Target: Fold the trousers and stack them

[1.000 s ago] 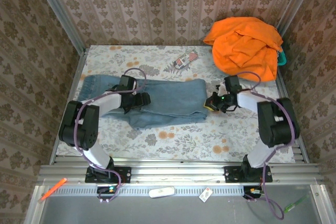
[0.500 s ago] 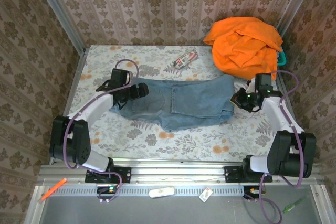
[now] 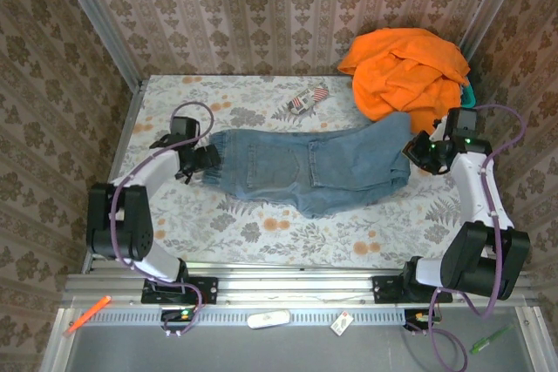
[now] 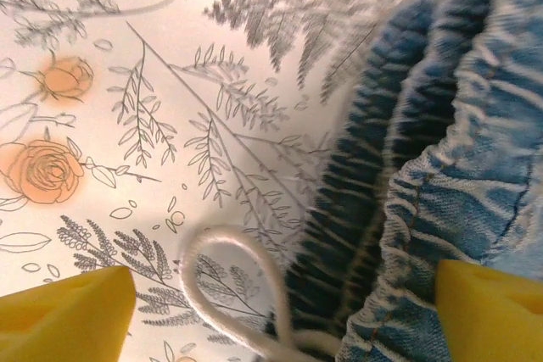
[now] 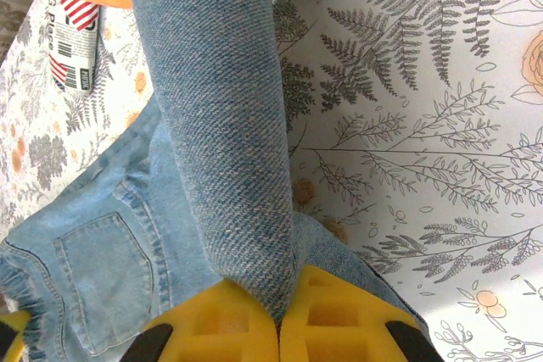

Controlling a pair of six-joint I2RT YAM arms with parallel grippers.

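**Jeans stretched lengthwise between our two arms, legs already folded back**

The trousers (image 3: 305, 167) lie along the middle of the floral table (image 3: 366, 237), with the gathered waistband (image 4: 399, 167) towards our left and the folded end of the legs towards our right, close beside the heaped orange garment (image 3: 405, 71). Our right gripper (image 5: 278, 311) is clamped on the folded end of the legs, with the denim pinched between its yellow pads. We judge this grip draws the folded jeans straight. Our left gripper (image 3: 199, 163) sits at the waistband with its pads spread wide and nothing pinched, and the white drawstring loop (image 4: 229, 286) lies between them. We think it is placed to take hold there, so that both ends can be carried over squarely. A small striped packet (image 3: 305, 100) lies beyond the jeans, apart from them.
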